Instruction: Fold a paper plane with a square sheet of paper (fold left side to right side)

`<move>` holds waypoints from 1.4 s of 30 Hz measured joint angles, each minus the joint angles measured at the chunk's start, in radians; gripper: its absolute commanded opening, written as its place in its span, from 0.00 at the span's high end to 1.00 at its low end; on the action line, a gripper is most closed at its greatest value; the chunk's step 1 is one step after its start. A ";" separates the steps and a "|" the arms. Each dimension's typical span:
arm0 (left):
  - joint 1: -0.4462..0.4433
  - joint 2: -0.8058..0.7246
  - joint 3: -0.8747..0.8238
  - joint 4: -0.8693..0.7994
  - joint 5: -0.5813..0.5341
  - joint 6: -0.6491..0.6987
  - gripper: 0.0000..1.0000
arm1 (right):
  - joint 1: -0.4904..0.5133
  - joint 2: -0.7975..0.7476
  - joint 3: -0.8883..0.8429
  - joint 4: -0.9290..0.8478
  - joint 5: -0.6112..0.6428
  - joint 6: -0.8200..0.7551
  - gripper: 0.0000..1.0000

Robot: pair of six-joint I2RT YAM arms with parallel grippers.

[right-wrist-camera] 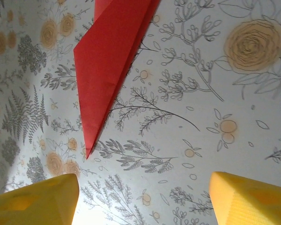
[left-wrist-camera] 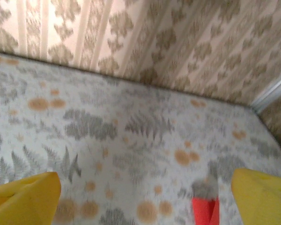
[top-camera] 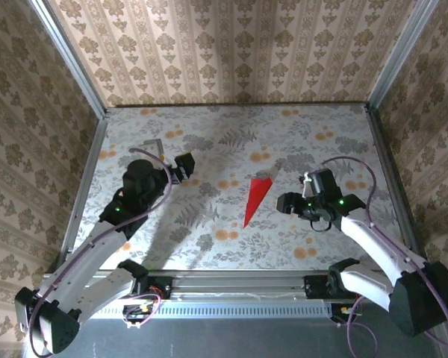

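- Top view: the paper plane (top-camera: 257, 198) lies flat on the flowered desk (top-camera: 209, 134), about midway between my two arms. It is a narrow red dart. Its sharp tip points toward my bases and its wide end points toward the far wall. The wide end looks pale grey; I cannot tell why.
- Top view: my left hand (top-camera: 185, 165) is to the left of the plane and well apart from it, raised over the desk. My right hand (top-camera: 287, 201) is just to the right of the plane, near its long edge but not touching it.
- Left wrist view: my left hand (left-wrist-camera: 145, 187) is open. Its yellow fingers (left-wrist-camera: 23, 199) stand wide apart with only bare desk (left-wrist-camera: 131, 117) between them. A small piece of the plane (left-wrist-camera: 205, 212) shows low down beside the finger on the right of the picture, with the grey patch above it. The hand holds nothing.
- Right wrist view: my right hand (right-wrist-camera: 143, 187) is open too. Its yellow fingers (right-wrist-camera: 253, 201) are spread with patterned desk (right-wrist-camera: 215, 93) between them. The plane (right-wrist-camera: 107, 65) lies beyond them on the desk, with folded layers visible along its length. Its tip points down toward the finger on the left of the picture and stops short of it, so nothing is gripped.
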 measured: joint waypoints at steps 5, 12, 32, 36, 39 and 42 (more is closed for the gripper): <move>0.024 0.043 0.003 0.180 0.088 -0.001 0.04 | 0.100 0.137 0.118 -0.015 0.088 0.043 0.31; 0.054 0.119 -0.111 0.307 0.199 -0.016 0.03 | 0.242 0.400 0.389 -0.120 0.234 0.075 0.33; 0.153 0.142 -0.142 0.361 0.324 -0.049 0.03 | 0.360 0.890 0.806 -0.363 0.452 0.096 0.36; 0.155 0.139 -0.142 0.368 0.330 -0.051 0.03 | 0.360 0.922 0.814 -0.374 0.456 0.092 0.41; 0.155 0.138 -0.142 0.368 0.331 -0.051 0.03 | 0.362 0.933 0.814 -0.383 0.459 0.089 0.50; 0.155 0.138 -0.142 0.368 0.331 -0.054 0.03 | 0.362 0.935 0.813 -0.387 0.459 0.090 0.58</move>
